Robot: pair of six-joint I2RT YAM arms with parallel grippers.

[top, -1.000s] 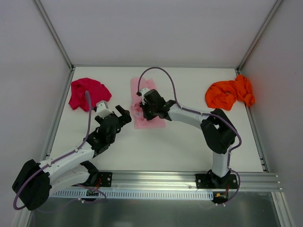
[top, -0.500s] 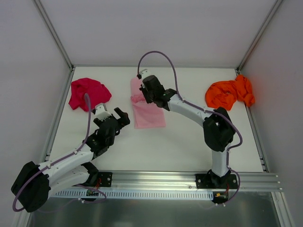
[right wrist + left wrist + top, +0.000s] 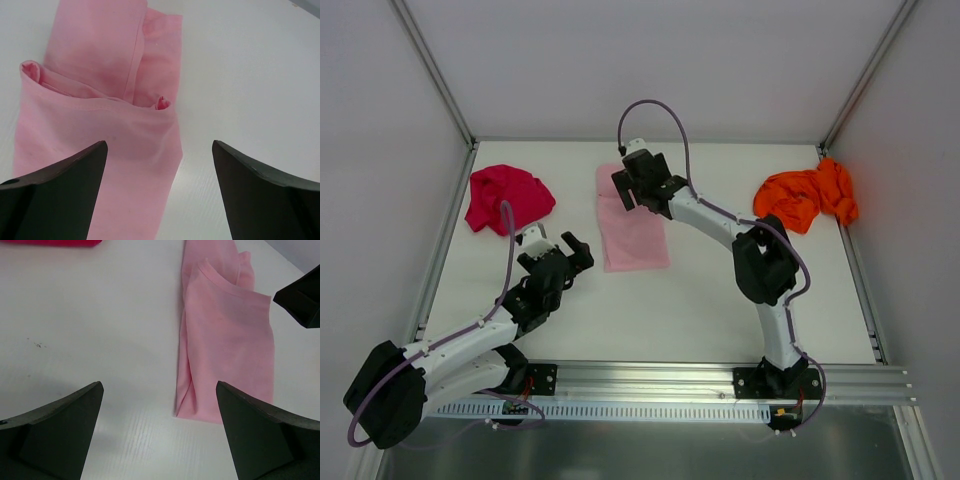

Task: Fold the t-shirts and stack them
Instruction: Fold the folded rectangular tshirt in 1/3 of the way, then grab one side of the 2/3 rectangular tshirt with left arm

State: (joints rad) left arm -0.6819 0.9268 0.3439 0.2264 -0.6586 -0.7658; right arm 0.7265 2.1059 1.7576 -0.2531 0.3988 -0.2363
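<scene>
The light pink t-shirt (image 3: 634,235) lies flat in a long folded strip at the middle of the table, its neck end folded over (image 3: 100,125). My right gripper (image 3: 640,190) hovers open over the strip's far end, nothing between its fingers (image 3: 160,190). My left gripper (image 3: 560,252) stands open just left of the strip's near end, apart from it (image 3: 160,430), with the pink t-shirt (image 3: 227,335) ahead to its right. The magenta-red t-shirt (image 3: 506,197) is bunched at the far left. The orange t-shirt (image 3: 806,197) is crumpled at the far right.
White walls with metal posts close the table on three sides. The right arm's elbow (image 3: 762,265) juts over the table's right half. A metal rail (image 3: 720,378) with both arm bases runs along the near edge. The magenta-red t-shirt's edge (image 3: 50,242) shows at the left wrist view's top.
The right gripper carried the pink cloth towards the far end, then opened and let it go, leaving the shirt flat. The left gripper drew back slightly towards its base.
</scene>
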